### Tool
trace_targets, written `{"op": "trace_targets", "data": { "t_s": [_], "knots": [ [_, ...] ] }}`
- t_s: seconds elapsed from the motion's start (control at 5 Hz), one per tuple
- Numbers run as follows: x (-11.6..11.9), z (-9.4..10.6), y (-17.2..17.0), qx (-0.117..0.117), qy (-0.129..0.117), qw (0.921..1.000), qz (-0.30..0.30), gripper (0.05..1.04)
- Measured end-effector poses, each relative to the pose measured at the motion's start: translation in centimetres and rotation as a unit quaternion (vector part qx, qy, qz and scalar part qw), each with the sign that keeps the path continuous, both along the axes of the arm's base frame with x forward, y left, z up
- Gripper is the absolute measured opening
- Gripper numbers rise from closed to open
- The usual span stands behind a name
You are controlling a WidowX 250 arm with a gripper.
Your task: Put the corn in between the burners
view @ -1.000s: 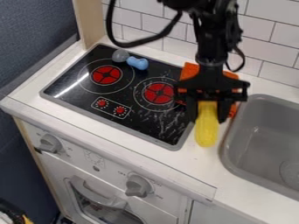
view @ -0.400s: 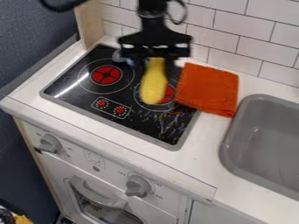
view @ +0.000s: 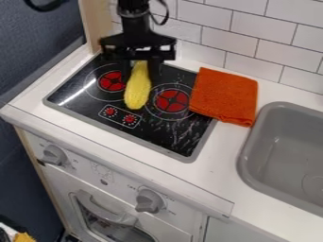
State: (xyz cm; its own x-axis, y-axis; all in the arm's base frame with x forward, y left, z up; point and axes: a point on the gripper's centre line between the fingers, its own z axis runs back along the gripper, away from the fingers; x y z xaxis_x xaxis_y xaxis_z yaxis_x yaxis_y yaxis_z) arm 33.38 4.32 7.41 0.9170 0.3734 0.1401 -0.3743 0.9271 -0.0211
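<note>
Camera view, nearest part first: two oven knobs (view: 54,155) (view: 149,201) are jutting out along the lower left of the frame. Above them the white surface (view: 217,158) is carrying the black cooktop (view: 154,130), while the grey sink (view: 287,123) is sitting at the right edge. Left of centre, the corn (view: 137,92) is hanging lengthwise over the gap between the left burner (view: 112,81) and the right burner (view: 172,100); whether its lower end is touching the glass, I cannot tell. At its top, the end effector (view: 140,74) is pinching the corn between its two fingers. Farther back, an orange cloth (view: 224,97) is lying right of the cooktop.

Carrying seems to be nearly finishing, with placing coming up. Next, the arm should be lowering the corn straight down, keeping it clear of both red discs, then be spreading its fingers only once the glass is bearing the weight.
</note>
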Motion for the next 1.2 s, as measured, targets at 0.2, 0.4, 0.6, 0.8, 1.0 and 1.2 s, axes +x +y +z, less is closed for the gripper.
{"op": "trace_targets", "data": {
  "t_s": [0.2,0.4,0.6,0.8,1.0,1.2],
  "knots": [
    [0.3,-1.5,1.3,0.005,0.009,0.9999,0.007,0.593],
    [1.2,-2.5,2.0,-0.002,0.014,0.9999,0.007,0.593],
    [1.7,-3.6,2.3,-0.005,0.024,0.9997,0.007,0.593],
    [1.8,-4.1,2.3,-0.007,0.023,0.9997,0.010,0.593],
    [1.8,-4.7,2.6,0.004,0.039,0.9991,0.017,0.636],
    [1.9,-4.9,2.7,0.005,0.032,0.9989,0.034,0.930]
  ]
}}
